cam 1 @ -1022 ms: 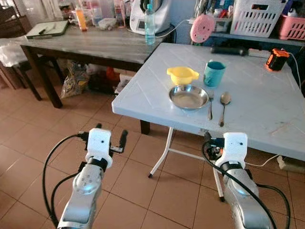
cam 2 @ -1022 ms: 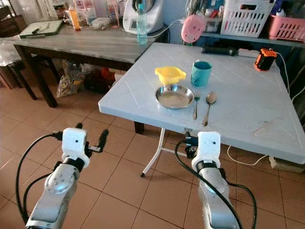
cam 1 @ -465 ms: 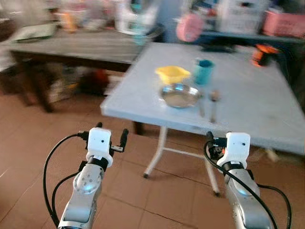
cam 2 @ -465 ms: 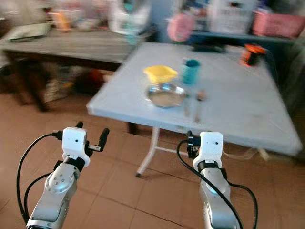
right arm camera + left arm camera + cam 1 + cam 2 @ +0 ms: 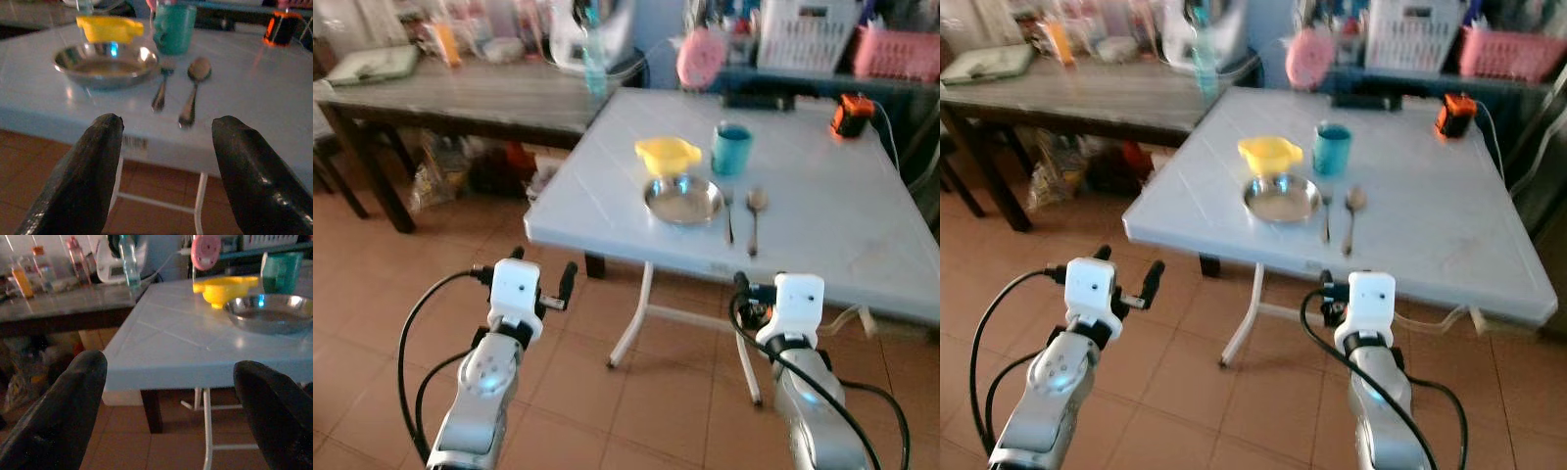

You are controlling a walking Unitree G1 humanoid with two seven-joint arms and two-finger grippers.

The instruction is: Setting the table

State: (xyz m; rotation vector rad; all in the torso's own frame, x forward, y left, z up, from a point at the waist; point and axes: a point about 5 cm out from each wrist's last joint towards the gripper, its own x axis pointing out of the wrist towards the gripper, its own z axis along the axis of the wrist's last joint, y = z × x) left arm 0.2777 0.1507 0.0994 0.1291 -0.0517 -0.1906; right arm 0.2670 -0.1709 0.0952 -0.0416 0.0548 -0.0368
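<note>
Where plastic table (image 5: 822, 211) bears steel bowl (image 5: 683, 199)

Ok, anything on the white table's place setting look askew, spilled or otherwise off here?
Nothing stands out. The round steel plate lies flat near the front edge of the white plastic table, the metal fork and metal spoon lie side by side to its right, and the yellow plastic bowl and teal cup stand upright behind it. No spill shows.
</note>
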